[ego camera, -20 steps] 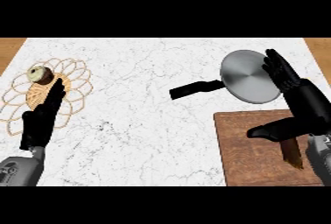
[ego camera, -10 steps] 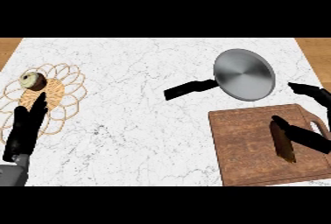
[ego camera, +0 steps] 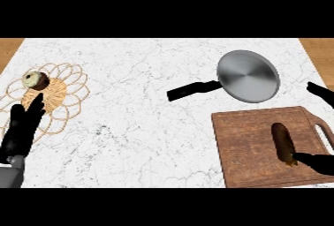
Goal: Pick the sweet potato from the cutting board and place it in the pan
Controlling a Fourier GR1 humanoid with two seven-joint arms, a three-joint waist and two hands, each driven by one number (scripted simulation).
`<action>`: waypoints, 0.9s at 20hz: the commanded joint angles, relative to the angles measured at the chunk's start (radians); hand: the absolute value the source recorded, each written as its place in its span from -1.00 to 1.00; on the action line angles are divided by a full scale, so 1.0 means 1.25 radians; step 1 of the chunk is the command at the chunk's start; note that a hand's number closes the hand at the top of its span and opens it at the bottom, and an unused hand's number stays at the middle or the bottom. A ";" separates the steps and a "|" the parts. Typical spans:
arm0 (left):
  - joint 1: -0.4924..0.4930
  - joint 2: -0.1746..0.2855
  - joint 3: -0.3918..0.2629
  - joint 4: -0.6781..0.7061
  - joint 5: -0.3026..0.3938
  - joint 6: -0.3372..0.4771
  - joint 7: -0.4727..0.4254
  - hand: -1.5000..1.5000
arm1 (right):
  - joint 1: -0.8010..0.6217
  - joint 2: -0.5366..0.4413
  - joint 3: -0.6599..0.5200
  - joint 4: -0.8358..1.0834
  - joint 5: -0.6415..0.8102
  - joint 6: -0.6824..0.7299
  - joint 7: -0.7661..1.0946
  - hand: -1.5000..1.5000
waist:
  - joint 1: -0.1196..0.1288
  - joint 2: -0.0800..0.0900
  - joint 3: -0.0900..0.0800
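A brown sweet potato (ego camera: 284,143) lies lengthwise on the right half of the wooden cutting board (ego camera: 244,141) at the lower right. The silver pan (ego camera: 248,81) sits just beyond the board, its black handle (ego camera: 192,90) pointing left. My right hand (ego camera: 317,162) shows only at the right edge. Its thumb reaches in to the potato's near end and one finger (ego camera: 321,92) sticks out far above, beside the pan, so the hand is spread wide open. My left hand (ego camera: 23,128) rests open at the far left.
A woven wire-and-straw trivet (ego camera: 65,88) lies at the left with a small round brown-and-cream item (ego camera: 34,80) on it. The left hand partly overlaps the trivet. White marble counter spreads between the trivet and the board.
The right hand has drawn back to the right edge, uncovering the pan and the board. The sweet potato now shows in full. The left hand has drawn back a little to the left and toward the near edge.
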 commanded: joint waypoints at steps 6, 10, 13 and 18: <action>-0.042 -0.014 -0.019 -0.010 -0.023 0.011 0.034 0.00 | -0.103 -0.171 0.157 -0.084 0.187 0.245 0.403 -1.00 | 0.037 0.008 -0.003; -0.041 -0.019 -0.022 -0.002 -0.019 -0.013 0.017 0.00 | -0.187 -0.145 0.269 -0.102 0.227 0.371 0.563 -1.00 | 0.044 0.008 -0.002; -0.033 -0.023 -0.022 -0.010 -0.033 0.000 0.018 0.00 | -0.272 -0.100 0.322 -0.058 0.222 0.477 0.643 -1.00 | 0.041 0.007 0.000; -0.055 -0.008 -0.003 -0.024 -0.025 -0.019 0.067 0.00 | -0.345 0.011 0.387 0.060 0.250 0.567 0.708 -1.00 | 0.024 0.005 0.002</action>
